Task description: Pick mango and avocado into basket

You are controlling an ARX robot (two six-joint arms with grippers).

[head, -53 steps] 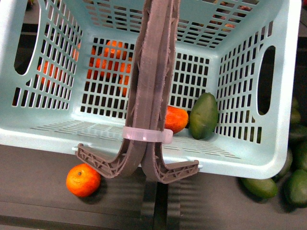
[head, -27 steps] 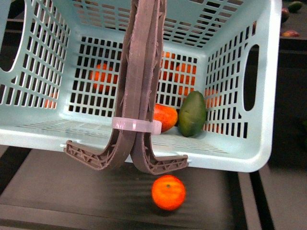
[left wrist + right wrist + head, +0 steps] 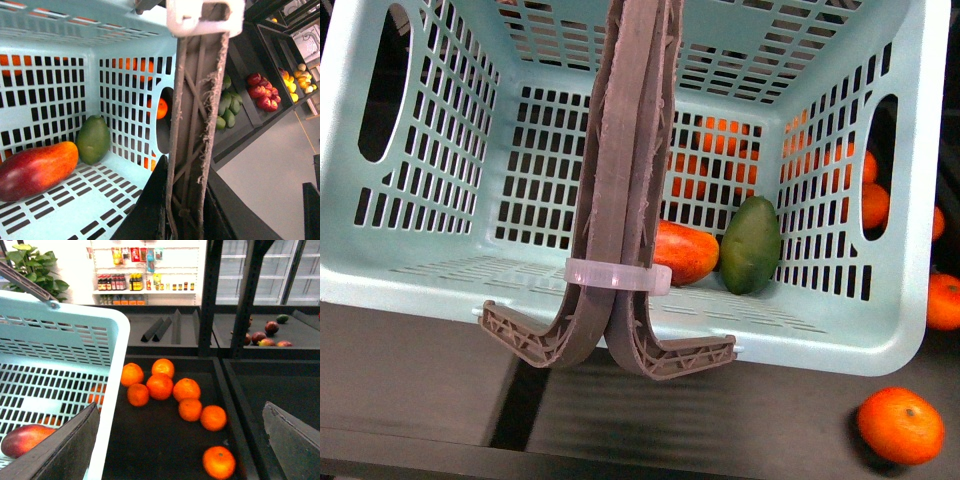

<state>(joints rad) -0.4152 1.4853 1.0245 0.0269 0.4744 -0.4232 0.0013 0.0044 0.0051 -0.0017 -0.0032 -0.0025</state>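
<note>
1. In our front view the basket [image 3: 440, 270] now shows a different backdrop than half a second ago: the lone orange that lay just under its near rim is gone from there, and one orange [image 3: 901, 425] now sits at about 4 o'clock of the frame, with more showing through the right wall. We judge the basket is being carried sideways along the shelves.
2. The handles [image 3: 625, 180] hang upright down the middle, cinched by the white zip tie [image 3: 618, 275], just as before.
3. The mango [image 3: 682, 251] lies on the basket floor at roughly 5 o'clock of centre, touching or nearly touching the avocado [image 3: 751, 245] on its right; both have kept their places relative to each other through the move.
4. Our left wrist view shows the left gripper's dark jaws pressed against the handles from both sides, so we take it to be pinching them.
5. The right gripper [image 3: 185, 440] hangs with jaws spread wide and empty, over a bin of oranges [image 3: 170, 390].
6. Both fruits being inside, we judge the task essentially complete.
</note>
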